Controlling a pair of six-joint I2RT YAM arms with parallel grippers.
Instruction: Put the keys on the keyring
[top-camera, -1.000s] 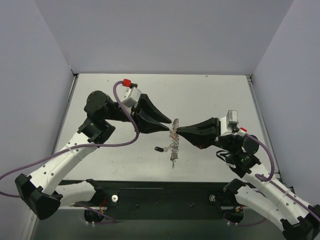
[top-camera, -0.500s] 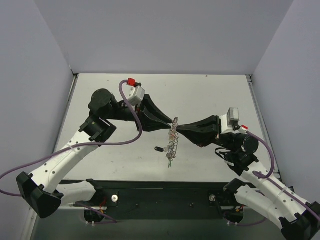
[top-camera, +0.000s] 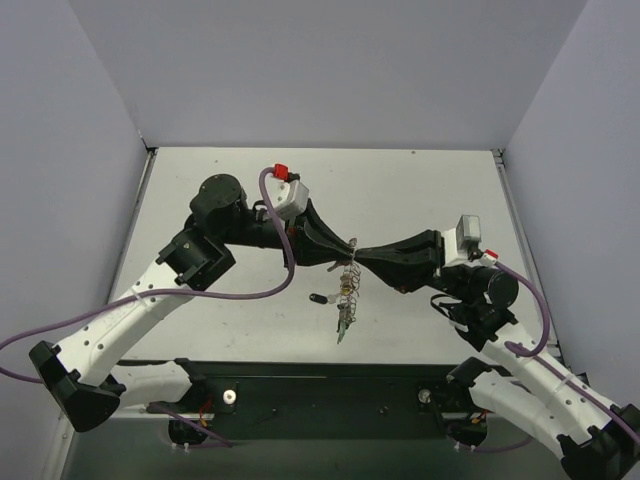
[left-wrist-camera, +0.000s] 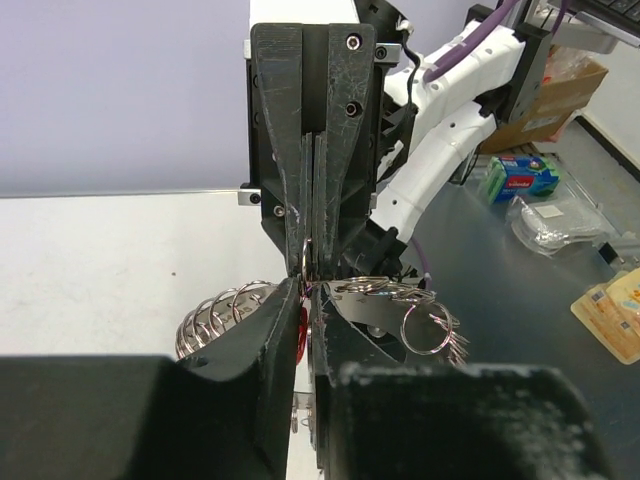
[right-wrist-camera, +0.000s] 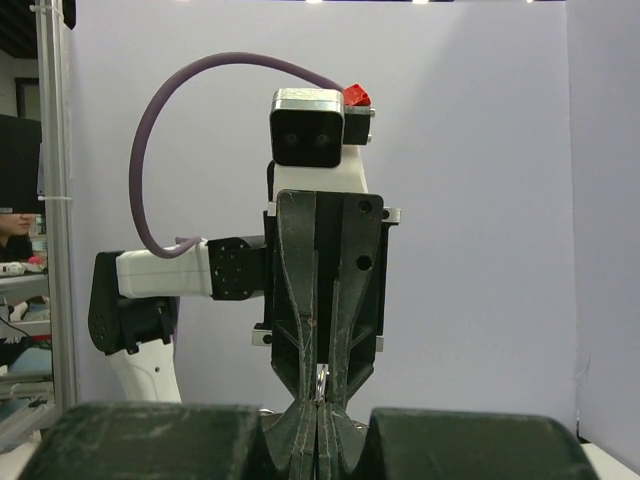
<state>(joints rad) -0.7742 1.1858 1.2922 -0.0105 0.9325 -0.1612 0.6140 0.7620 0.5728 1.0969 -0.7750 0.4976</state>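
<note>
Silver wire first: the keyring (top-camera: 347, 285) hangs as a loose, fringed string. Its lowest tags are nearest to me, and I cannot tell whether that end touches the surface (top-camera: 430, 200). Just left of the keyring and apart from it, one black-headed key (top-camera: 320, 298) lies flat on the surface. I see no other loose keys.

At the keyring's top the two grippers meet tip to tip. My right gripper (top-camera: 362, 254) comes in from the keyring's right with its jaws pressed together on a bit of the wire, so I judge it carries the ring. My left gripper (top-camera: 344, 248) comes in from the keyring's left. Its jaws stand a slit apart with something red (left-wrist-camera: 302, 332) in the slit, and I cannot tell whether they pinch anything.

I expect the ring to be light, thin, springy and slippery, with a fringe that swings and snags. I would grip bare wire, not the dangling pieces. The key looks stiff, small and low-lying, so I would pinch its blade and leave the head free for threading.
</note>
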